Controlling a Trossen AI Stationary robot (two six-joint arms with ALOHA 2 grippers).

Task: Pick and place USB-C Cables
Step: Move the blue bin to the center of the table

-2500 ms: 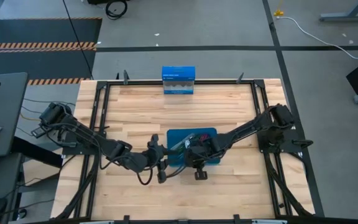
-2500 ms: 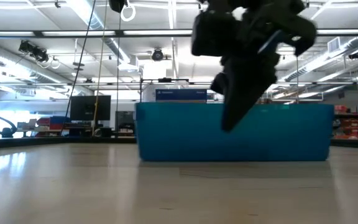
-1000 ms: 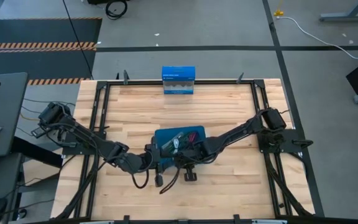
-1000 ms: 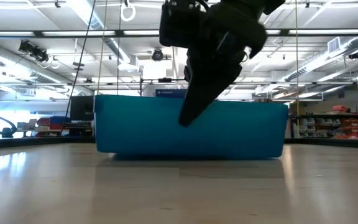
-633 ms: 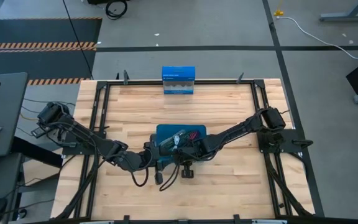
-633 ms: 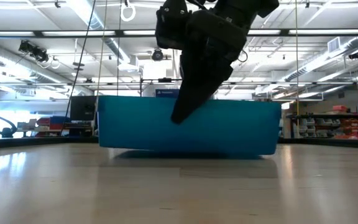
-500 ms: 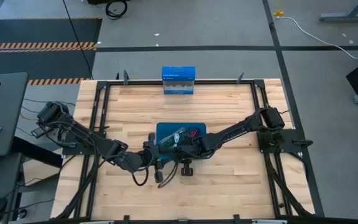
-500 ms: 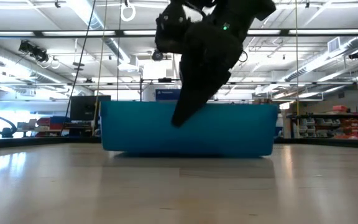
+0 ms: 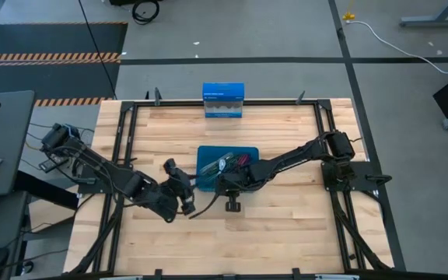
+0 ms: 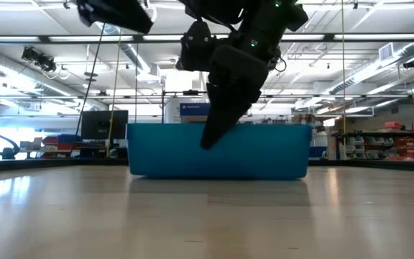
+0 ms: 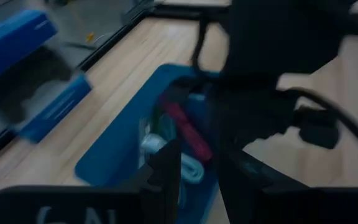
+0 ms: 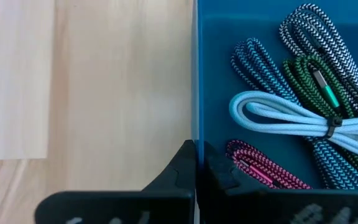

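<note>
A blue tray lies flat on the wood table, and the low view shows its near wall. Inside it are the bundled USB-C cables. The right wrist view shows a pale one, a maroon one, a green one, a teal one and a grey one. My right gripper is shut on the tray's near wall. My left gripper hovers open to the left of the tray, touching nothing, and looks at the tray. My right gripper holds the tray's near wall, left of its middle, with one finger inside the tray and one outside. The fingers come from above, slanting down. The tray's bottom rests on the table.
A blue-and-white box stands upright at the table's far edge, behind the tray. Black frame rails run along the table's sides. Bare wood lies near, left and right of the tray.
My right gripper has dragged the tray a short way along the table toward the far edge, keeping its hold on the wall. My left gripper has pulled back from the tray's near left corner toward the table's left.
</note>
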